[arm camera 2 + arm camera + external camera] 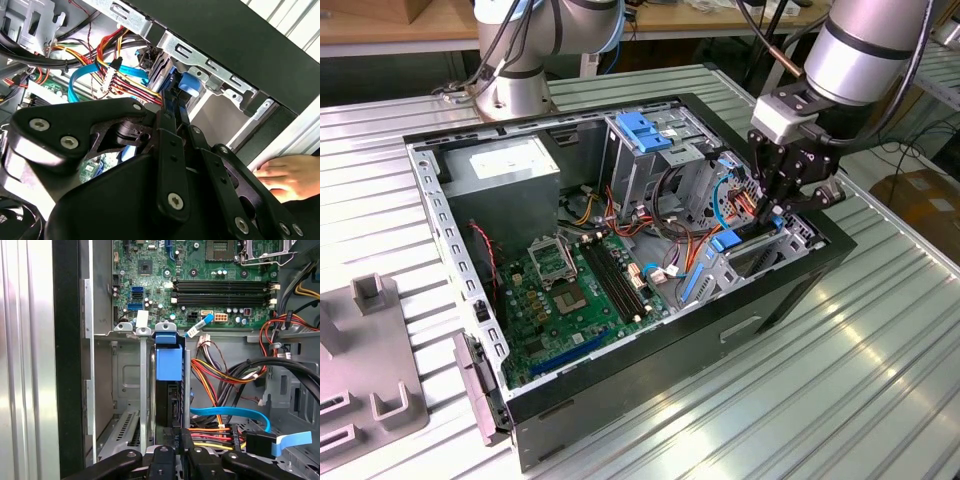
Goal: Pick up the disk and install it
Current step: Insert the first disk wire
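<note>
The arm (pixel 860 50) is a thick silver-grey tube with black cables along it and a light grey block at the wrist, and the gripper (pixel 772 212) below is made of black metal links, joined by round silver screws in the second wrist view.

Looked like a robotics lab: opened computer case (pixel 620 260) lay on a ribbed metal table (pixel 840 380), robot arm base (pixel 515 85) bolted on, wooden bench (pixel 380 25) at the far side.
</note>
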Controlling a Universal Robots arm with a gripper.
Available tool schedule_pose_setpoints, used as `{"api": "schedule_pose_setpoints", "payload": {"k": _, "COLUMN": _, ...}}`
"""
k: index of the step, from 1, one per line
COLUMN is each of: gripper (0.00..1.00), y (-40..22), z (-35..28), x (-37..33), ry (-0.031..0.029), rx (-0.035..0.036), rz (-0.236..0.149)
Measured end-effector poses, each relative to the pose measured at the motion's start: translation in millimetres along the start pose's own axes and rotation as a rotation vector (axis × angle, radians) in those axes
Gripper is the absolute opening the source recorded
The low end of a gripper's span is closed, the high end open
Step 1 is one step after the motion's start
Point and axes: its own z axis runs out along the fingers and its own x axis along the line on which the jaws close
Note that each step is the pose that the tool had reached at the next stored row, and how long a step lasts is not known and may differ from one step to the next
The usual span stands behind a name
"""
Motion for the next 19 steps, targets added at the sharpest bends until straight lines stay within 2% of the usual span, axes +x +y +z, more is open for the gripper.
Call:
{"api": "schedule_pose_setpoints", "payload": {"k": 13, "gripper": 0.16, "y": 0.2, "z": 4.5, "x": 0.3, "ry": -0.0001, "rx": -0.0004, "rz": 0.000}}
{"api": "schedule_pose_setpoints", "payload": {"k": 19, "gripper": 0.16, "y": 0.3, "z": 4.7, "x": 0.3, "ry": -0.0004, "rx": -0.0006, "rz": 0.000}}
